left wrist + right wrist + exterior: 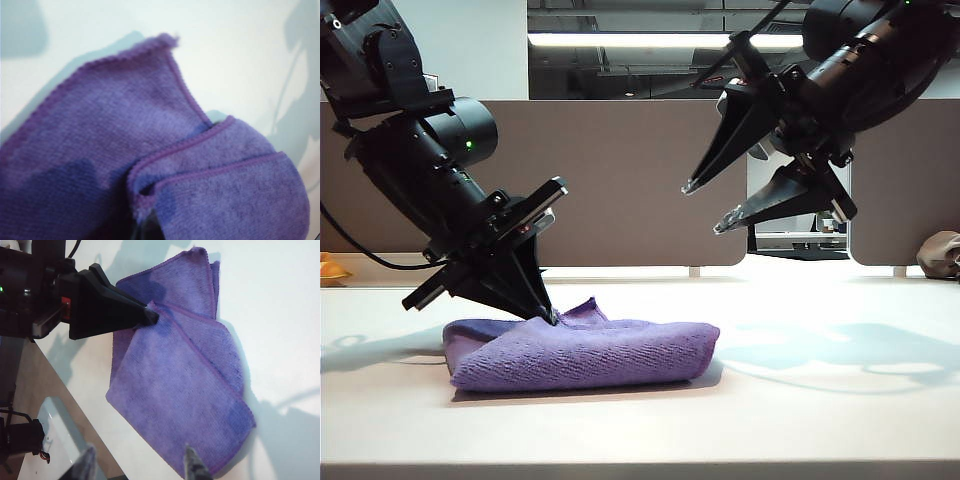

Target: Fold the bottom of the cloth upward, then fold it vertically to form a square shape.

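Cloth (582, 352) lies folded on the counter (800, 420), left of centre in the exterior view, several layers stacked. Stitched hems visible in the left wrist view (200, 145): one corner flap overlaps another, edges not aligned. Right wrist view shows the layers fanned out, with hems (200, 352) running diagonally across the top and one corner sticking out past the stack.

Left claw (552, 318) is down on the cloth's upper rear edge, tips together, pinching a raised corner of fabric; same contact shows in the right wrist view (150, 316).

Right claw (705, 207) hangs in the air above and right of the cloth, fingers apart, gripping nothing; its fingertips (192, 465) show over the cloth's near edge.

Bare counter all around the cloth, widest to the right. Brown lump (940, 255) at far right rear, well apart. No readable writing anywhere.
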